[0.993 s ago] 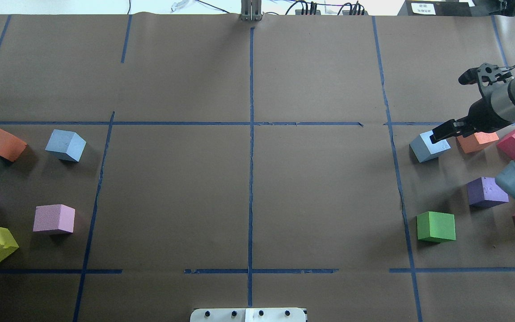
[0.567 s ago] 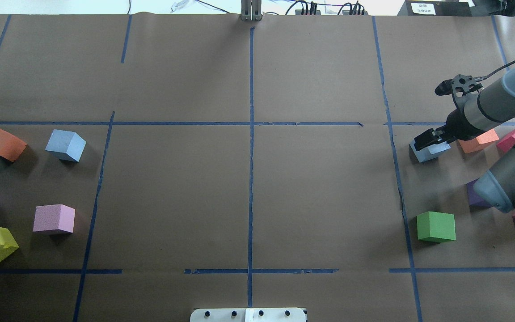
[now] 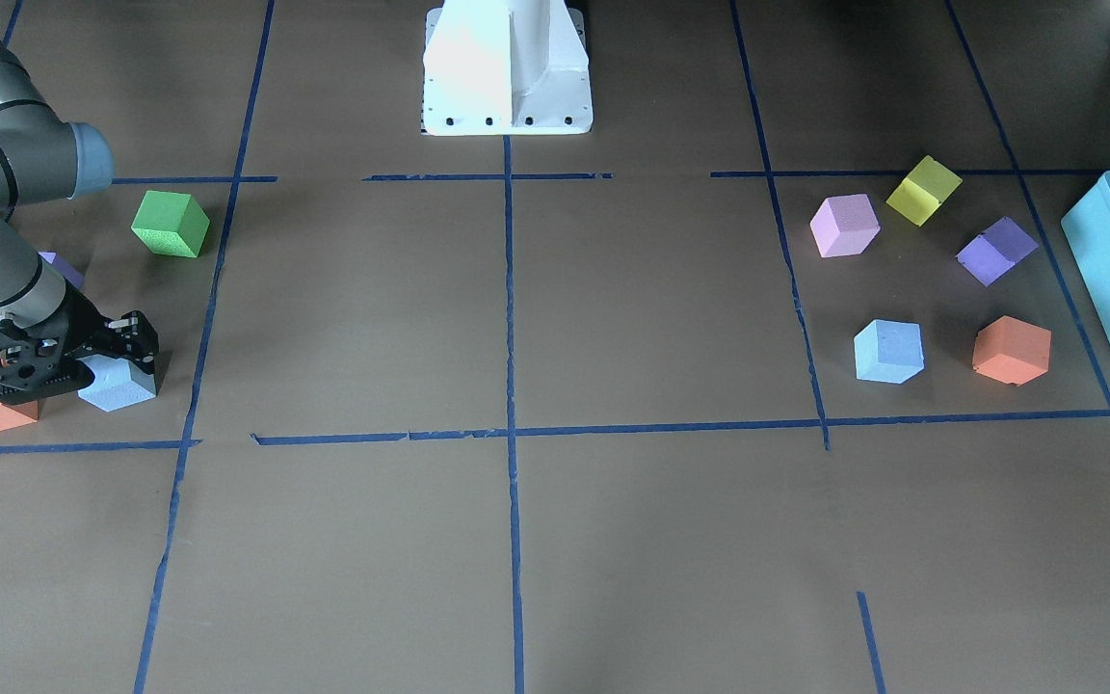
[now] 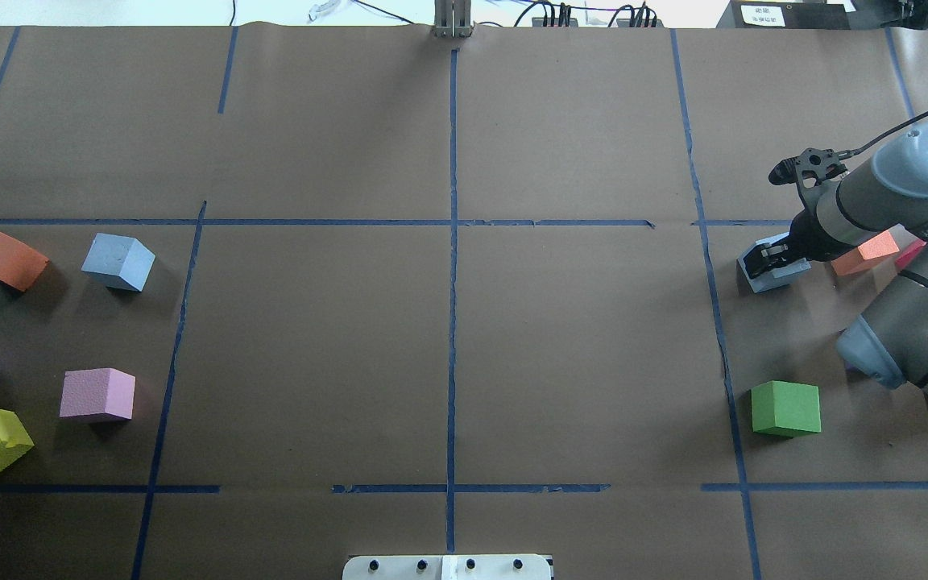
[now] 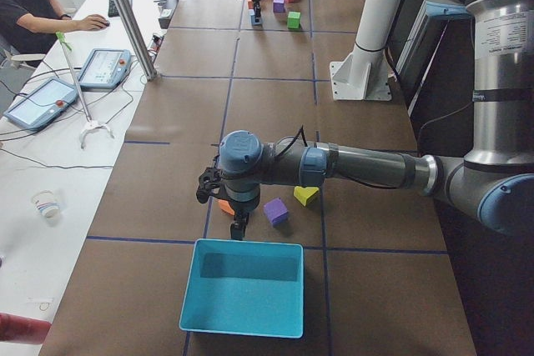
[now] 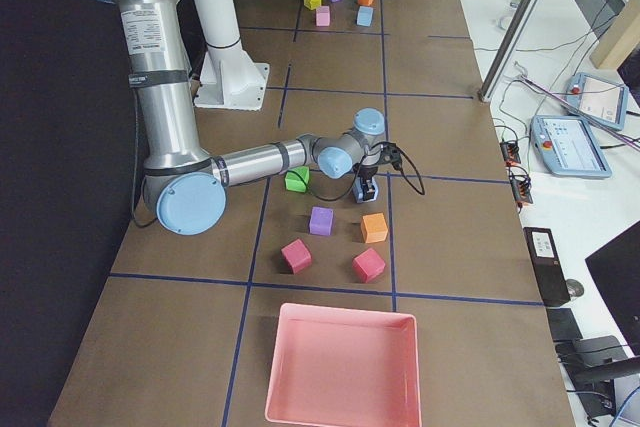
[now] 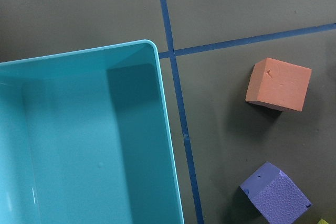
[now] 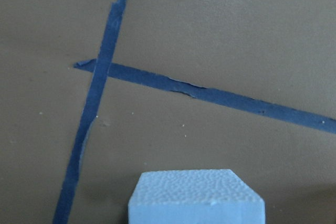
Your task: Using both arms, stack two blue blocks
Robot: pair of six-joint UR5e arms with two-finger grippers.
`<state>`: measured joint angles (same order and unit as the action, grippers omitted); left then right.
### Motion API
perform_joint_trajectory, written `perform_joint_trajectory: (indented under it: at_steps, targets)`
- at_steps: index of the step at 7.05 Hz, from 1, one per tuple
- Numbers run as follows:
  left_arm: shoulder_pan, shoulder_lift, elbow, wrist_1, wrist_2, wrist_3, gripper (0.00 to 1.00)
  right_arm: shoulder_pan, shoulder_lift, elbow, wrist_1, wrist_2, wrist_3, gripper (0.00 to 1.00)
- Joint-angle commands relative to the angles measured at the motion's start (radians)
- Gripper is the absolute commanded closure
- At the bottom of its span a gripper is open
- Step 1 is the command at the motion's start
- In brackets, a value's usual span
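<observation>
- Now, right hand [image 4: 772,259] is down over 1 blue block [image 4: 758,279] beside the orange cube [image 4: 863,256]; clenched or not, can't tell.
- Left hand [image 5: 239,229] hangs by the teal bin [image 5: 242,289]; it's empty, but whether its grip is open or shut can't be judged.
- 2nd blue block [image 4: 118,262] sits alone on the tabletop [image 4: 311,338], far across.

The blue block [image 8: 194,195] looked like grainy matt foam, the teal bin [image 7: 79,150] was smooth glossy plastic, and the brown paper [image 4: 311,346] table covering lay matt.

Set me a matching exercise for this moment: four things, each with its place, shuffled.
1 right tool
2 green block
3 teal bin
4 left blue block

a next to an orange block, robot's left side
b at the right blue block
c fills much of the left wrist view
d standing apart, robot's right side

Pairs: 1-b, 2-d, 3-c, 4-a
</observation>
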<state>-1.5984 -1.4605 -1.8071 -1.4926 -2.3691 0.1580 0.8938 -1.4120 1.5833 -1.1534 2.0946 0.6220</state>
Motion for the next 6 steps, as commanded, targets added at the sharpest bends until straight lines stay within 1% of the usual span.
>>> perform_joint_trajectory:
  at_steps: [1, 2, 4, 5, 6]
  targets:
    - [0.0, 0.0, -0.012, 0.002, -0.01, -0.002, 0.0, 0.002, 0.03, 0.015, 0.0, 0.002, 0.002, 0.97]
    - [0.0, 0.0, -0.015, 0.002, -0.01, -0.002, 0.0, 0.0, 0.092, 0.052, -0.015, 0.005, 0.063, 0.97]
    - [0.0, 0.0, -0.015, 0.002, -0.01, -0.002, 0.0, -0.12, 0.248, 0.061, -0.014, -0.004, 0.337, 0.97]
    - [0.0, 0.0, -0.015, 0.002, -0.01, -0.002, 0.0, -0.194, 0.339, 0.047, -0.017, -0.04, 0.478, 0.98]
    - [0.0, 0.0, -0.015, 0.002, -0.01, -0.002, 0.0, -0.24, 0.404, 0.029, -0.046, -0.092, 0.552, 1.0]
